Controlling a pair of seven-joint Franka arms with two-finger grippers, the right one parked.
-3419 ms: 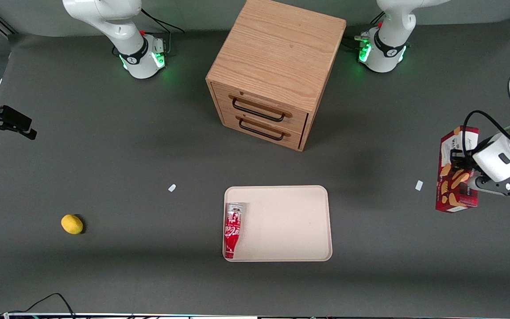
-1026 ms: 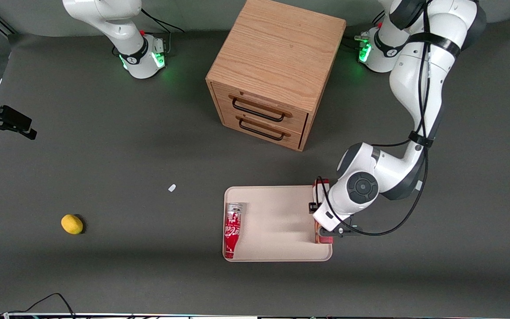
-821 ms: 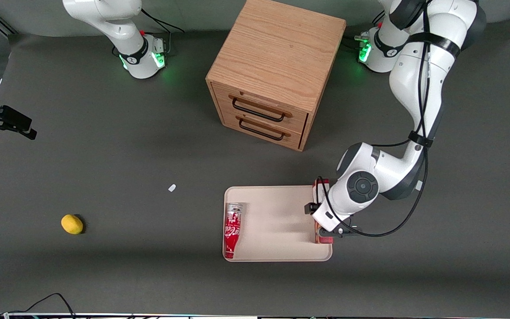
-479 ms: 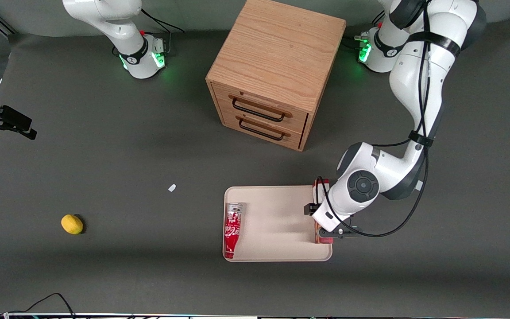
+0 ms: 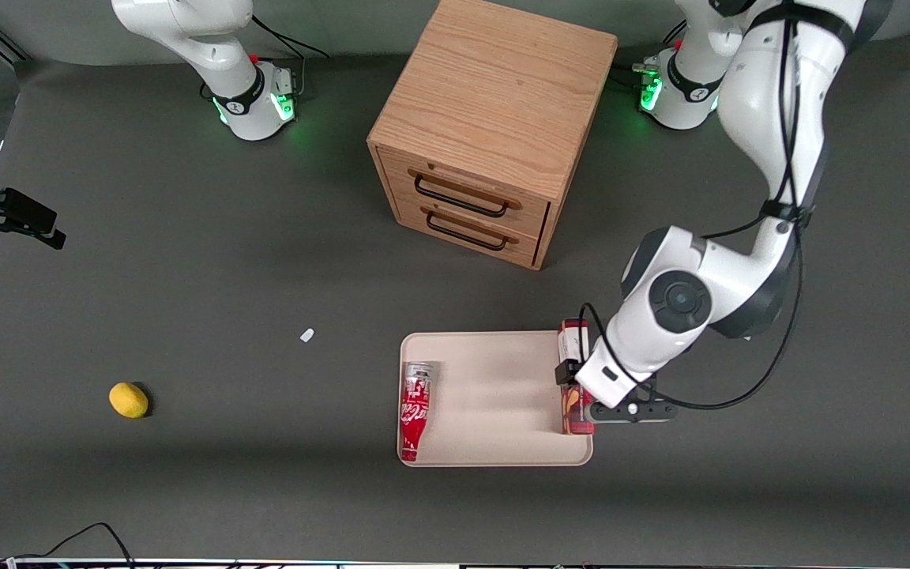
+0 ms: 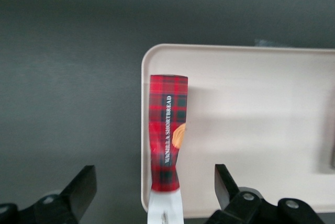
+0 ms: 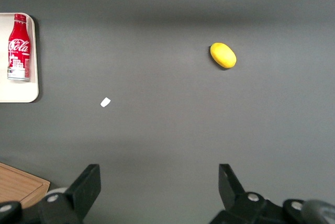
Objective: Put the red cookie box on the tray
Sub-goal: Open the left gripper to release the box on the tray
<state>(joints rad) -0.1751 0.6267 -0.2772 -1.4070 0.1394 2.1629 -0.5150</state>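
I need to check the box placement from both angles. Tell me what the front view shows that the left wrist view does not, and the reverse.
Only the front view shows the wooden drawer cabinet, the lemon, the red bottle lying in the tray, and the whole working arm.

Only the left wrist view shows the gripper open, its fingers apart from the red cookie box.

Both show the box standing on edge along the tray rim at the working arm's end.

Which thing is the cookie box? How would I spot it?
Find the cream tray in front of the wooden drawer cabinet. The red cookie box lies along the tray's edge toward the working arm, under the open hand. It's plaid and boxy; the red soda bottle is round.
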